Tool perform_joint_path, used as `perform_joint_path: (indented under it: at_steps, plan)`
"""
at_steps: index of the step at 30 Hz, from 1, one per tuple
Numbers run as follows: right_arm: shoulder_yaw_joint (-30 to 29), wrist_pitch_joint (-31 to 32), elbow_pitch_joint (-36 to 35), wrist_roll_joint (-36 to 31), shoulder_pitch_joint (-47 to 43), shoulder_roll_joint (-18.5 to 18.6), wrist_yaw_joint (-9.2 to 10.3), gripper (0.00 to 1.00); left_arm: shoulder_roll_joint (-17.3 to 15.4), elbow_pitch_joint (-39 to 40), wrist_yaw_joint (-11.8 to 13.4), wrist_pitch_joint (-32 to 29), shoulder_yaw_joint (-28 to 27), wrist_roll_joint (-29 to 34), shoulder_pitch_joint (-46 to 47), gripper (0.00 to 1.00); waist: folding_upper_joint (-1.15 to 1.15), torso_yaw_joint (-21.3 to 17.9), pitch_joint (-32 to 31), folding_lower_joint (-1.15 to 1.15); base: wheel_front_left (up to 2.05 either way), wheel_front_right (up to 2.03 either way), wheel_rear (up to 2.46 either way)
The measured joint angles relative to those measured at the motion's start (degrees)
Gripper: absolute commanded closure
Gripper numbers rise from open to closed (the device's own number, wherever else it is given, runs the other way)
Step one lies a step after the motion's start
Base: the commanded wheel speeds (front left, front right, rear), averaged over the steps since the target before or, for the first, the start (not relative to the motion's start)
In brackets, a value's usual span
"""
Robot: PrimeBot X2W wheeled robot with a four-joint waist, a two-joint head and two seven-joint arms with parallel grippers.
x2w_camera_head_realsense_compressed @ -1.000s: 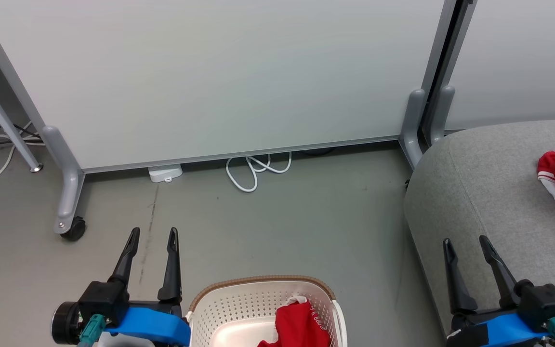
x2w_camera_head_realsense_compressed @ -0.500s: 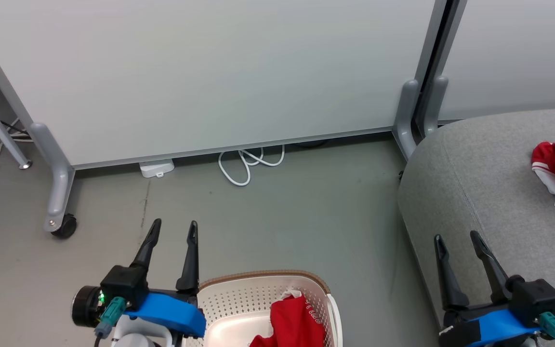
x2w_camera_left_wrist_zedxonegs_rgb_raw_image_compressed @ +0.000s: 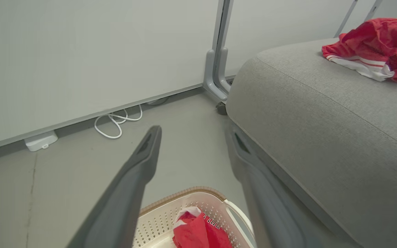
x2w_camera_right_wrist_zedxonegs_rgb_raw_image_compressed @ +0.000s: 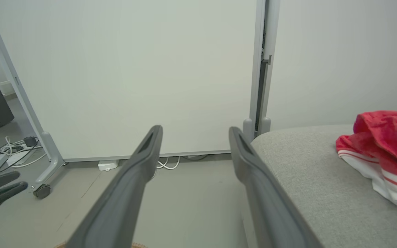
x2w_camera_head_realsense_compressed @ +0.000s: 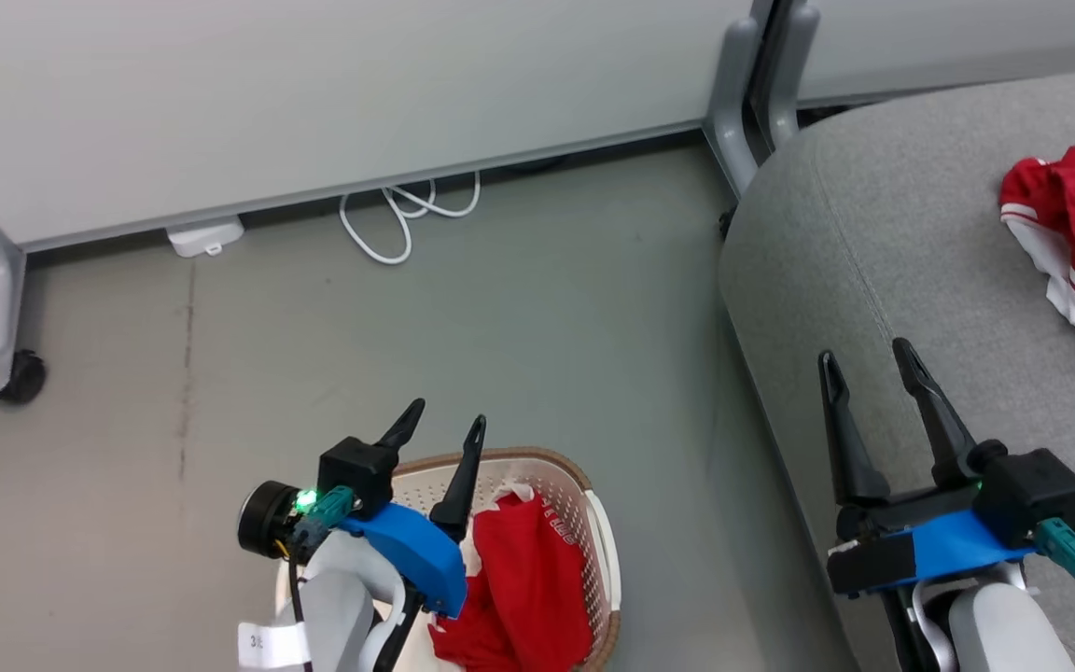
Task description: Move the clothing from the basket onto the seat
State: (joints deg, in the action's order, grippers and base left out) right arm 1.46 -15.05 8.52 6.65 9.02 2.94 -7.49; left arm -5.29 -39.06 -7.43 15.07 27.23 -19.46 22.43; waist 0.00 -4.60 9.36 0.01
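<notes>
Clothing [x2w_camera_head_realsense_compressed: 523, 579] lies in the basket [x2w_camera_head_realsense_compressed: 596, 551], over whose rim the spread left gripper [x2w_camera_head_realsense_compressed: 447, 413] has now moved.

Red clothing [x2w_camera_head_realsense_compressed: 523, 579] crumpled in basket [x2w_camera_head_realsense_compressed: 605, 560]; another garment [x2w_camera_head_realsense_compressed: 1074, 224] on grey seat [x2w_camera_head_realsense_compressed: 911, 243].

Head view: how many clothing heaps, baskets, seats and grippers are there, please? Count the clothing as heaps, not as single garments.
Red clothing heaps: 2 (basket heap, seat heap)
Laundry basket: 1
Grey sofa seat: 1
Grippers: 2 (left gripper, right gripper), both open
Total: 6
</notes>
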Motion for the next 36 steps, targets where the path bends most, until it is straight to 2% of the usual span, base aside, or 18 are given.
perform_joint_path:
  at_steps: [7,14,24,36]
  plan:
    - [1.01,0.0,-0.56,-0.03,3.97,0.04,0.0,0.0,-0.87,-11.6,-0.01,-0.75,9.28,-6.32,7.3,0.0,0.0,-3.22,5.8,0.0,0.0,0.0,0.0]
    - [1.77,0.0,-1.64,-0.03,7.66,0.04,0.0,0.0,-2.29,-18.36,-0.01,-2.47,16.11,-11.54,13.51,0.0,0.0,-5.63,12.39,0.0,0.0,0.0,0.0]
    - [2.65,0.0,-3.19,-0.14,12.68,0.03,0.0,0.0,-3.78,-23.86,-0.01,-7.62,21.5,-19.03,19.56,0.0,0.0,-7.84,22.39,0.0,0.0,0.0,0.0]
    - [3.18,0.0,-4.45,-0.46,16.86,0.02,0.0,0.0,-5.34,-25.21,-0.01,-16.17,25.69,-27.93,23.1,0.0,0.0,-9.1,32.31,0.0,0.0,0.0,0.0]
